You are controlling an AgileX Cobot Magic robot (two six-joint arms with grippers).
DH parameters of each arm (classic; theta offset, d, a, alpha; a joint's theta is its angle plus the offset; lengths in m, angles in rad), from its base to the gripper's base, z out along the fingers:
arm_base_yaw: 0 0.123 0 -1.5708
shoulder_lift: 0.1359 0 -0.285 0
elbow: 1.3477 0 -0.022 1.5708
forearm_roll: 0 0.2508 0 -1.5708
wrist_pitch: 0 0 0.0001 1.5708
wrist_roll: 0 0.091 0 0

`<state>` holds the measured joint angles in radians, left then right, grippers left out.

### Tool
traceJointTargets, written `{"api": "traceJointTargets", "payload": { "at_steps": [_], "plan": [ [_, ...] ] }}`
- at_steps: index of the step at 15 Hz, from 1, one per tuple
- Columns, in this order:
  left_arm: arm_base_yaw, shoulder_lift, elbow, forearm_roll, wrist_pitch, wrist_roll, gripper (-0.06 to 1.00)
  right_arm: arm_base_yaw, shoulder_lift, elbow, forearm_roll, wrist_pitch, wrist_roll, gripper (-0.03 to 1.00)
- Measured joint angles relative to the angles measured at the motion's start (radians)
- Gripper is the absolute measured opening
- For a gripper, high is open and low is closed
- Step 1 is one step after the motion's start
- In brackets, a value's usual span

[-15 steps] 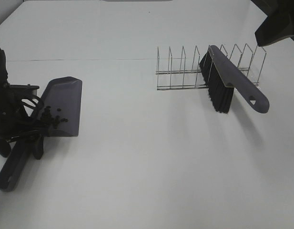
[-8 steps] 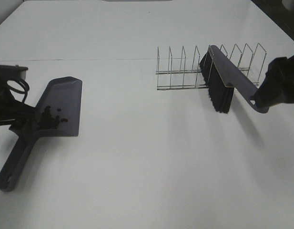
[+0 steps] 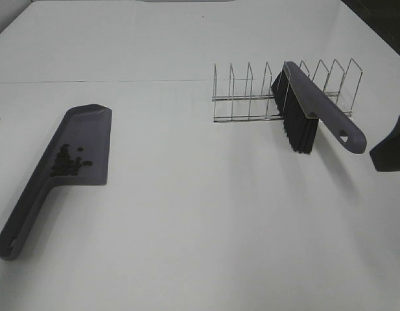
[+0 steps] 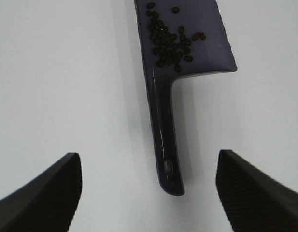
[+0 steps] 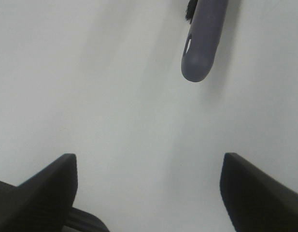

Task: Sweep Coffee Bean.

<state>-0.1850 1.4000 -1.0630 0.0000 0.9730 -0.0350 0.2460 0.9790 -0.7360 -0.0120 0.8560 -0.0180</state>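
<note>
Both my arms had pulled back since half a sec ago: left gripper off the dustpan handle, right gripper away from the brush, which leaned in the wire rack. Both jaws stood wide apart, empty. Coffee beans sat piled in the pan on the table's left side. Looked to me like sweeping was done. No brands or writing readable anywhere.

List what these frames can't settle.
- Coffee beans in the dustpan: too small and clumped to count, high view.
- Brush: cut off by the edge in the right wrist view.
- Right gripper: fingertips cut off by the edge.
- Left gripper: same in the left wrist view.
</note>
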Motion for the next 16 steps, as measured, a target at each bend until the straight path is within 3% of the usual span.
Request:
{"api": "traceJointTargets", "payload": {
  "at_steps": [4, 6, 11, 16],
  "plan": [
    [0.000, -0.316, 0.198, 0.072, 0.029, 0.006, 0.71, 0.000, -0.262, 0.156, -0.015, 0.007, 0.000, 0.76],
    [0.000, -0.437, 0.282, 0.087, 0.094, 0.006, 0.71, 0.000, -0.369, 0.212, -0.019, 0.042, 0.000, 0.76],
    [0.000, -0.689, 0.376, 0.104, 0.224, 0.006, 0.71, 0.000, -0.530, 0.262, -0.021, 0.116, 0.000, 0.76],
    [0.000, -0.966, 0.481, 0.128, 0.252, 0.009, 0.71, 0.000, -0.566, 0.262, 0.004, 0.282, 0.000, 0.76]
  ]
}}
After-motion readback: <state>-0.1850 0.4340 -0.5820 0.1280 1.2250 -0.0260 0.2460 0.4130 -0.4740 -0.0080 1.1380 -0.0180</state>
